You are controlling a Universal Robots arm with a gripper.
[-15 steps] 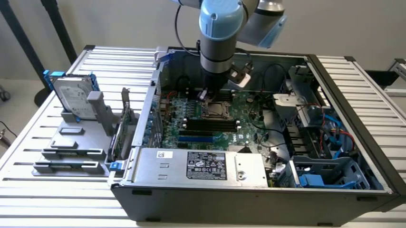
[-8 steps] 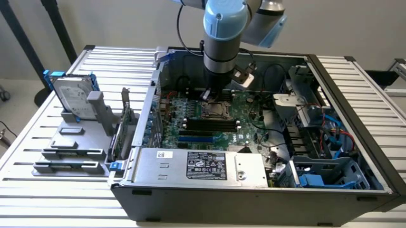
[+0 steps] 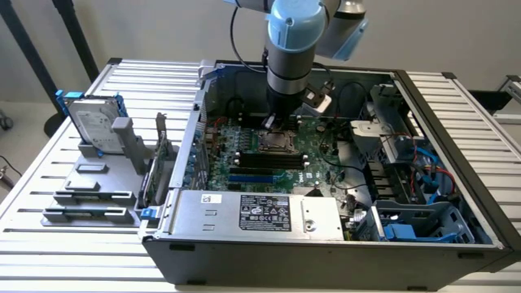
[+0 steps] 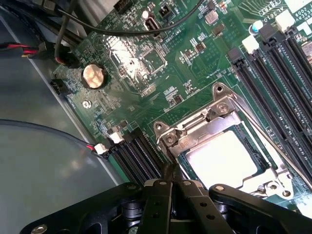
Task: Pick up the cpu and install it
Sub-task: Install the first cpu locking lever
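Note:
The cpu (image 4: 222, 158), a flat square chip with a bright silvery top, lies inside the metal-framed socket (image 4: 195, 129) on the green motherboard (image 4: 146, 63). My gripper (image 4: 170, 170) is shut, its two black fingers (image 4: 161, 192) pressed together with nothing between them. Their tips sit at the socket frame's edge, right beside the cpu. In the exterior view the arm reaches down into the open computer case (image 3: 456, 201), and the gripper (image 3: 274, 125) hovers just over the socket (image 3: 275, 143).
Black memory slots (image 4: 278, 83) run beside the socket, with cables (image 4: 63, 29) and a coin battery (image 4: 94, 75) nearby. A grey power supply box (image 3: 256, 213) fills the case's near side. Outside, a hard drive with blue rails (image 3: 92, 125) stands on a grey holder (image 3: 89, 189).

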